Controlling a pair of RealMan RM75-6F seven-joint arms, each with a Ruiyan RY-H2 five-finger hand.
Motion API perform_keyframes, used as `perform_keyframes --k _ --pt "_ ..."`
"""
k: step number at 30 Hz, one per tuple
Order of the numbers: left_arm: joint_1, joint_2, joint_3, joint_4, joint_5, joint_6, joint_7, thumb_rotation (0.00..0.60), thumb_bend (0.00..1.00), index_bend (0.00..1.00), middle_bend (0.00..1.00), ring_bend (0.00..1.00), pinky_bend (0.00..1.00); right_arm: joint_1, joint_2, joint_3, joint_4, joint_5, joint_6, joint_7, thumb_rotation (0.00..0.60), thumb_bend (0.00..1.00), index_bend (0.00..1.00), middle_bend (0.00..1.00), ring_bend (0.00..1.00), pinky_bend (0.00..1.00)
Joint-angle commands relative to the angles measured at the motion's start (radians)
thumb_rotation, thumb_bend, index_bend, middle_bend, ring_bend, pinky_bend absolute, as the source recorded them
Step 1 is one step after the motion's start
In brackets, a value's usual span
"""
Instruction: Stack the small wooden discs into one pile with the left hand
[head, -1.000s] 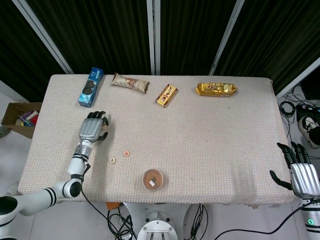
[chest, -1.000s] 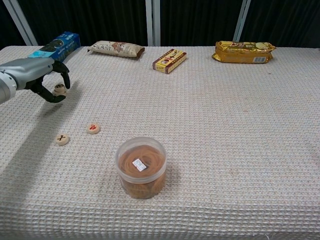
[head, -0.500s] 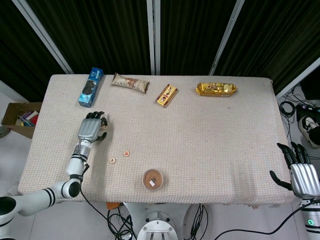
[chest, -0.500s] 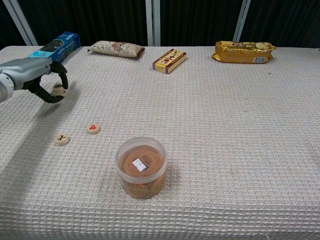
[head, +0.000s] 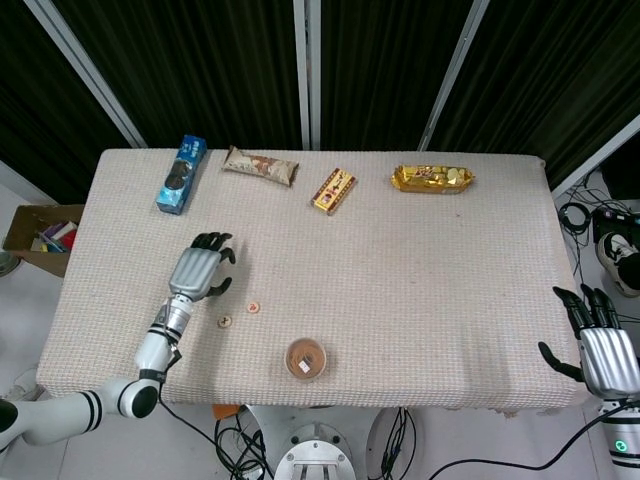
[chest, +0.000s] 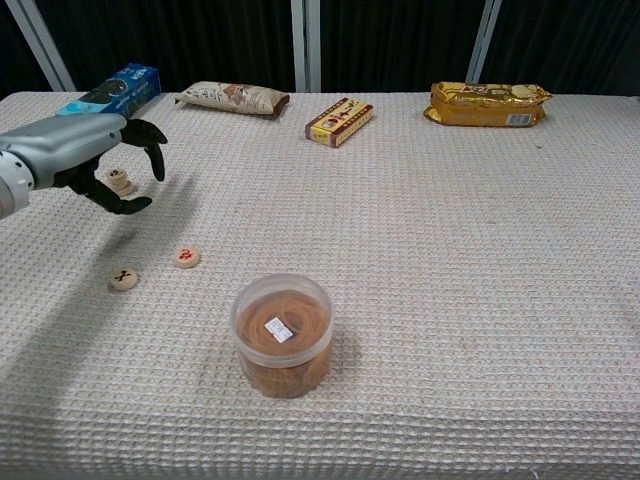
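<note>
While my left hand (chest: 105, 160) hangs over the table with fingers spread and nothing in it, a small pile of wooden discs (chest: 119, 180) sits beneath its palm. Two loose discs, one red-marked (chest: 187, 257) and one black-marked (chest: 123, 279), lie nearer the clear tub (chest: 283, 335).

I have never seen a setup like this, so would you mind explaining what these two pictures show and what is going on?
This is a two-armed robot with human-like hands at a cloth-covered table. One picture looks down from its head, the other looks forward from its chest.

The left robot hand hovers with fingers spread over a small pile of wooden discs; it holds nothing. Two loose discs lie nearby, waiting to be stacked. The right robot hand rests open beside the table's edge.

Also there: a clear tub of rubber bands, and four snack packs along the far edge, such as the blue box.
</note>
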Motion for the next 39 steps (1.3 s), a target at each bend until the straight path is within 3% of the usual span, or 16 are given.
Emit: perform_keyframes --k 1,10,20,39 --pt "0.011 0.005 0.032 -0.032 0.023 0.0 0.007 0.6 0.33 0.41 0.12 0.09 0.12 0.0 -0.001 -0.001 0.001 -0.003 0.001 0.0 0.6 0.22 0.12 0.18 0.0 0.04" --pt "0.016 -0.004 0.057 -0.067 0.004 -0.027 0.052 0.6 0.33 0.41 0.12 0.09 0.12 -0.01 -0.003 -0.005 0.006 -0.009 0.019 0.006 0.6 0.22 0.12 0.18 0.0 0.04" --pt "0.025 0.028 0.07 -0.178 0.017 -0.02 0.073 0.6 0.31 0.41 0.12 0.09 0.12 -0.015 -0.005 -0.007 0.005 -0.015 0.028 0.002 0.6 0.22 0.12 0.18 0.0 0.04" --pt "0.012 -0.023 0.06 -0.134 -0.014 -0.042 0.089 0.6 0.3 0.43 0.12 0.09 0.12 -0.015 -0.005 -0.004 0.001 -0.013 0.026 -0.003 0.6 0.22 0.12 0.18 0.0 0.03"
